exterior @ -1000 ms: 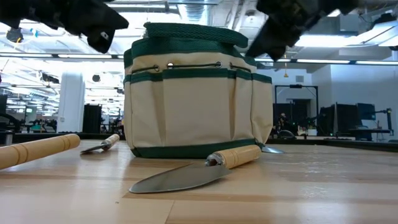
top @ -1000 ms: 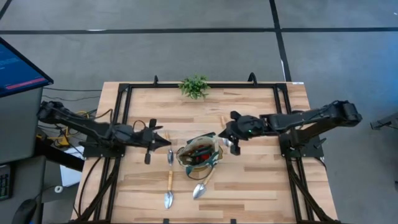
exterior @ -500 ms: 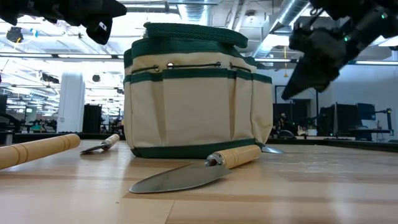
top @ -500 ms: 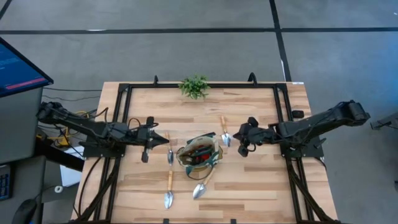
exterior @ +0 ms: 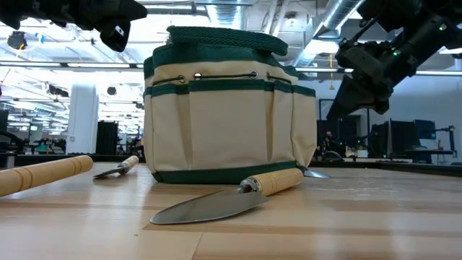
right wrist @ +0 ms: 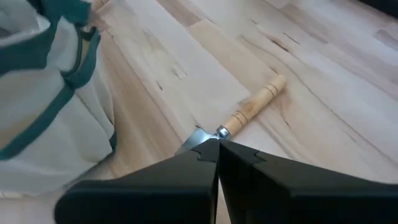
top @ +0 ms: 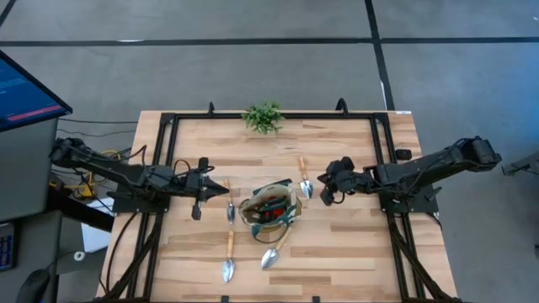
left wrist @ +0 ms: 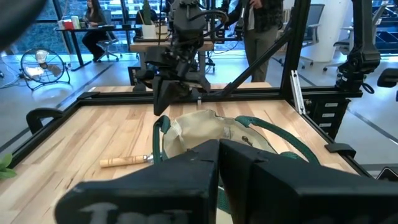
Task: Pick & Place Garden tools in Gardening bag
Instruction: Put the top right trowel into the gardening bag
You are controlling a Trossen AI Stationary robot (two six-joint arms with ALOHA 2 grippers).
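- The table point(top: 354, 244) is a light wooden butcher-block top in long planks, edged by a black metal frame point(top: 173, 120); it stands on a grey floor crossed by dark seams.
- The gardening bag point(top: 269, 208), tan fabric with dark green trim, stands upright near the middle of the table; its mouth shows red and dark items inside. In the low view, the bag point(exterior: 227, 108) fills the centre, its green handle folded across the top.
- Four trowels lie on the wood around it: one point(top: 229, 207) just left of the bag, one point(top: 228, 257) nearer the front on the left, one point(top: 274, 249) with its handle touching the bag's near side, and one point(top: 305, 179) just right of the bag at the far side.
- The left gripper point(top: 221, 192) hovers left of the bag above the table, fingers pressed together and holding nothing.
- The right gripper point(top: 322, 188) hangs just right of the far trowel, its fingers likewise closed and empty; its wrist view looks down on that trowel point(right wrist: 245, 113).
- A leafy green plant point(top: 263, 117) sits at the far edge; a monitor point(top: 25, 88) stands off the left side.
- Beyond the table lies an open office: ceiling ducts, light strips, desks, and a seated person point(left wrist: 93, 25).
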